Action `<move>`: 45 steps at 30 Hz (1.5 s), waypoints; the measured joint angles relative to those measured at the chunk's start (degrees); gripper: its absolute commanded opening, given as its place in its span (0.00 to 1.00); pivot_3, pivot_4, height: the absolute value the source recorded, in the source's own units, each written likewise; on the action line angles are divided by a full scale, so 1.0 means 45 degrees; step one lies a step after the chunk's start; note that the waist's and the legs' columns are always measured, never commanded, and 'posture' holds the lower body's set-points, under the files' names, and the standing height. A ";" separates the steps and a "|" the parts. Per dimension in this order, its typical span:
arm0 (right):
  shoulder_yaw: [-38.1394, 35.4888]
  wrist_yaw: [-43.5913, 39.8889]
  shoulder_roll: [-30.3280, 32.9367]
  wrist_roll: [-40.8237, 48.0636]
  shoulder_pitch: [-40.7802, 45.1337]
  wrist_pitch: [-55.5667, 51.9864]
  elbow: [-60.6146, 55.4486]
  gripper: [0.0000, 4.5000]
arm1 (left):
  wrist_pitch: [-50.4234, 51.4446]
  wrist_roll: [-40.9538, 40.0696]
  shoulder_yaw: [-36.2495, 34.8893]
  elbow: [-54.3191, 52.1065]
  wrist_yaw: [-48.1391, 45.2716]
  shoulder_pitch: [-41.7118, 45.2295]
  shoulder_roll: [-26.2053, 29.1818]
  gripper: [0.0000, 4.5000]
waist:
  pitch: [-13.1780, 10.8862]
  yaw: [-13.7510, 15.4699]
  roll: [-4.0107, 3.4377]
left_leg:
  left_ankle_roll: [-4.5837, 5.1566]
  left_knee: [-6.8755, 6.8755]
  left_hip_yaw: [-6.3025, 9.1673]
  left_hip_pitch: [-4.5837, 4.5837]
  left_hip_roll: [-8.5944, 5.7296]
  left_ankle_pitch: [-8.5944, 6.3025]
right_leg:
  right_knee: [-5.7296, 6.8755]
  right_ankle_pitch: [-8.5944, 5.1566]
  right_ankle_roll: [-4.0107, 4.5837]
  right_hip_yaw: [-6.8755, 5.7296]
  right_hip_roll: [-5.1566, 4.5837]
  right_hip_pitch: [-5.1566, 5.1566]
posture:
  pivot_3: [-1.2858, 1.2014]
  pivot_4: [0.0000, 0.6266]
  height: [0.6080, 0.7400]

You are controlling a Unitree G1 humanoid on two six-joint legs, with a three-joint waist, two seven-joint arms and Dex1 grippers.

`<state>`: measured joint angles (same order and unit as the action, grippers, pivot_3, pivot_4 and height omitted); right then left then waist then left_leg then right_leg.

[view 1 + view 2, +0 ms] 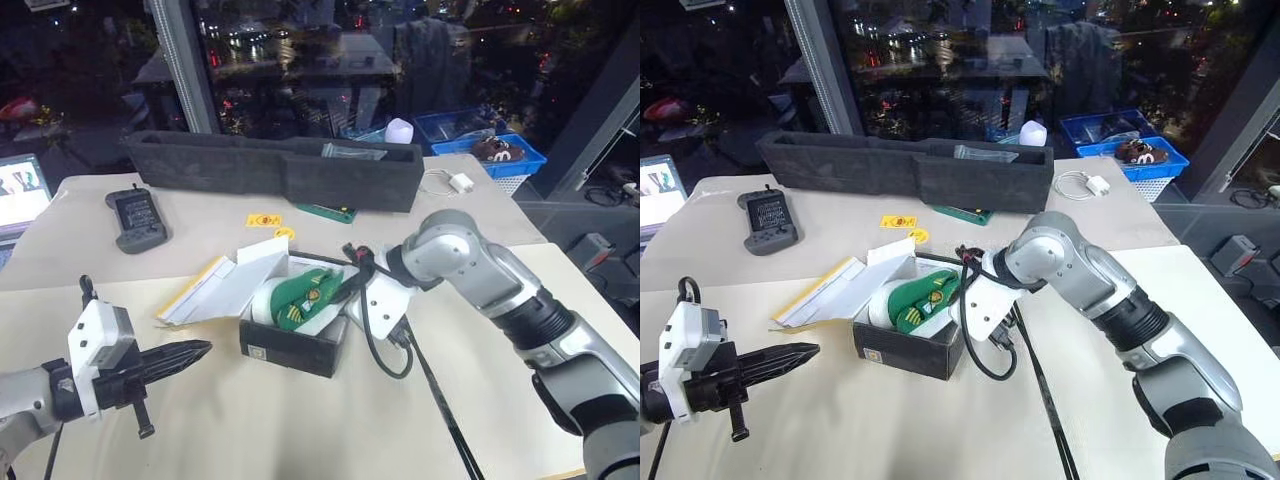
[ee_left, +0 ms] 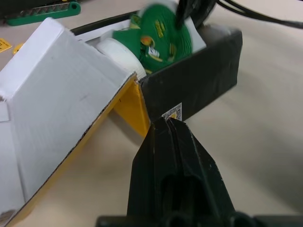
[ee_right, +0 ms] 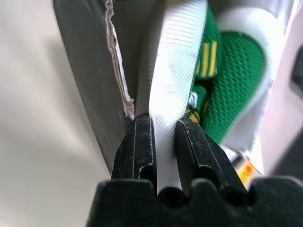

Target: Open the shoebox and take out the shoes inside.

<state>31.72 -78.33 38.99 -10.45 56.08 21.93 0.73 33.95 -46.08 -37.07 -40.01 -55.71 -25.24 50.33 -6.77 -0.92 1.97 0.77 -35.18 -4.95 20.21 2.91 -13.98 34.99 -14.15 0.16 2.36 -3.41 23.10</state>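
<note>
The shoebox (image 1: 295, 350) stands open in the middle of the table, its yellow lid (image 1: 225, 285) folded back to the left with the white inside facing up. A green shoe (image 1: 305, 295) with a white sole (image 3: 175, 71) is tilted up out of the box. My right gripper (image 3: 163, 125) is shut on that sole's edge, at the box's right side (image 1: 345, 285). A second green shoe (image 3: 241, 71) lies beside it in the box. My left gripper (image 1: 195, 350) is shut and holds nothing. It hovers left of the box, pointing at the black side (image 2: 199, 75).
A long dark grey foam tray (image 1: 280, 165) runs along the table's far side. A grey handheld device (image 1: 138, 218) lies at far left, yellow stickers (image 1: 263, 220) behind the box. A black cable (image 1: 430, 390) trails over the table on the right. Blue baskets (image 1: 500, 150) stand beyond the table.
</note>
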 measured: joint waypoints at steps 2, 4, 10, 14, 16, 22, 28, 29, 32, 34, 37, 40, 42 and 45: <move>-0.0338 -0.0152 0.0190 0.0270 0.0361 0.0035 -0.0014 0.07 | 0.0000 0.0013 0.0000 0.0023 -0.0014 0.0000 0.0001 0.00 | -0.0009 0.0027 -0.0008 | 0.0000 0.0002 0.0000 0.0007 -0.0002 0.0000 | -0.0002 -0.0001 0.0000 -0.0001 -0.0003 0.0005 | 0.52 0.24 1.00; -0.0777 -0.0486 0.0421 0.0968 0.0537 0.0022 -0.0385 0.07 | -0.0001 0.0050 0.0013 0.0038 -0.0034 0.0059 0.0005 0.00 | -0.0006 0.0049 -0.0004 | 0.0001 0.0009 0.0002 0.0004 0.0002 -0.0001 | -0.0001 0.0011 -0.0021 -0.0012 0.0001 -0.0003 | 0.52 0.24 1.00; -0.0814 -0.1095 0.0897 0.1440 0.0343 0.0731 -0.0407 0.07 | -0.0002 0.0169 0.0130 0.0161 -0.0126 0.0234 0.0046 0.00 | -0.0005 0.0031 -0.0003 | 0.0002 0.0013 -0.0002 -0.0002 -0.0001 -0.0002 | 0.0002 0.0009 -0.0017 -0.0004 -0.0003 -0.0005 | 0.52 0.24 1.00; -0.0880 -0.1149 0.0898 0.1898 0.0316 0.0485 -0.0871 0.07 | -0.0006 0.0211 0.0289 0.0249 -0.0205 0.0478 0.0072 0.00 | -0.0005 -0.0003 -0.0003 | 0.0002 0.0012 0.0003 -0.0004 0.0006 -0.0002 | 0.0005 0.0013 -0.0023 -0.0003 0.0002 -0.0003 | 0.52 0.24 1.00; -0.0945 -0.1116 0.0887 0.1998 0.0321 0.0356 -0.0870 0.07 | -0.0006 0.0236 0.0341 0.0274 -0.0244 0.0523 0.0073 0.00 | -0.0005 -0.0002 -0.0003 | 0.0002 0.0011 0.0001 -0.0004 0.0004 -0.0002 | 0.0004 0.0013 -0.0023 -0.0003 0.0000 -0.0004 | 0.52 0.24 1.00; -0.1507 -0.1082 0.1139 0.2104 0.0317 -0.0659 -0.0740 0.07 | -0.0006 0.0316 0.0394 0.0353 -0.0275 0.0538 0.0070 0.00 | -0.0005 0.0044 -0.0003 | 0.0002 0.0009 0.0002 -0.0001 0.0004 -0.0002 | 0.0001 0.0009 -0.0017 -0.0005 -0.0005 -0.0004 | 0.52 0.24 1.00; -0.2295 -0.0245 0.2703 0.0684 0.0189 -0.2037 0.1654 0.07 | -0.0016 0.0383 0.0530 0.0466 -0.0254 0.0704 0.0056 0.00 | -0.0005 0.0126 -0.0003 | 0.0001 -0.0009 -0.0018 0.0003 -0.0012 -0.0002 | -0.0020 -0.0008 0.0013 0.0006 -0.0031 -0.0007 | 0.52 0.24 1.00; -0.2420 0.0101 0.2841 0.0328 0.0135 -0.2343 0.2043 0.07 | -0.0017 0.0425 0.0568 0.0520 -0.0249 0.0749 0.0051 0.00 | -0.0005 0.0072 -0.0004 | 0.0001 -0.0007 -0.0020 0.0004 -0.0012 -0.0002 | -0.0019 -0.0007 0.0012 0.0016 -0.0030 -0.0006 | 0.52 0.24 1.00; -0.2947 0.1255 0.3103 -0.0403 -0.0809 -0.3352 0.2048 0.07 | -0.0045 0.0436 0.0822 0.0534 -0.0097 0.1243 -0.0027 0.00 | -0.0003 0.0026 0.0000 | 0.0002 0.0012 -0.0019 0.0004 -0.0010 -0.0002 | -0.0015 -0.0003 0.0001 0.0014 -0.0008 -0.0007 | 0.52 0.24 1.00; -0.3380 0.1906 0.3230 -0.0670 -0.1901 -0.4505 0.1630 0.07 | -0.0046 0.0430 0.1010 0.0547 0.0181 0.1545 -0.0179 0.00 | -0.0003 0.0024 -0.0003 | 0.0002 0.0026 -0.0016 0.0008 -0.0008 -0.0002 | -0.0009 0.0028 -0.0057 0.0015 -0.0005 0.0000 | 0.52 0.24 1.00; -0.3823 0.3145 0.2832 -0.1222 -0.3718 -0.6411 0.0297 0.07 | -0.0013 0.0311 0.1342 0.0500 0.0803 0.2337 -0.0399 0.00 | 0.0000 0.0008 -0.0005 | 0.0002 0.0030 -0.0005 0.0005 -0.0008 -0.0002 | -0.0001 0.0036 -0.0070 0.0017 0.0005 -0.0004 | 0.52 0.24 1.00; -0.3760 0.4780 0.2346 -0.2328 -0.5243 -0.7403 -0.0447 0.07 | 0.0144 -0.0052 0.1716 0.0272 0.1293 0.2980 -0.0529 0.00 | 0.0001 0.0013 -0.0008 | 0.0001 0.0021 0.0007 0.0011 -0.0016 -0.0002 | -0.0001 0.0039 -0.0081 0.0027 -0.0002 -0.0005 | 0.52 0.24 1.00; -0.3696 0.5929 0.2414 -0.3243 -0.6143 -0.7383 -0.0539 0.07 | 0.0316 -0.0369 0.1852 0.0111 0.1490 0.3239 -0.0525 0.00 | 0.0002 0.0042 -0.0009 | 0.0001 0.0007 -0.0004 0.0017 -0.0022 -0.0002 | -0.0008 0.0040 -0.0090 0.0026 -0.0006 -0.0008 | 0.52 0.24 1.00; -0.3671 0.7301 0.2431 -0.4466 -0.7076 -0.7218 -0.0944 0.07 | 0.0573 -0.0785 0.2065 0.0086 0.1732 0.3887 -0.0480 0.00 | 0.0009 0.0085 -0.0008 | -0.0001 -0.0027 -0.0004 0.0016 -0.0040 0.0000 | -0.0017 0.0035 -0.0097 0.0024 -0.0003 -0.0028 | 0.52 0.24 1.00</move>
<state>15.20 -45.48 49.93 -30.54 24.24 -10.55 -3.52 36.52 -49.61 -27.78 -39.62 -47.91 -7.74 48.17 -6.73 -0.53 1.94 0.76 -35.31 -4.97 20.28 2.73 -13.99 34.92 -13.99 -0.28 2.47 -3.43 22.97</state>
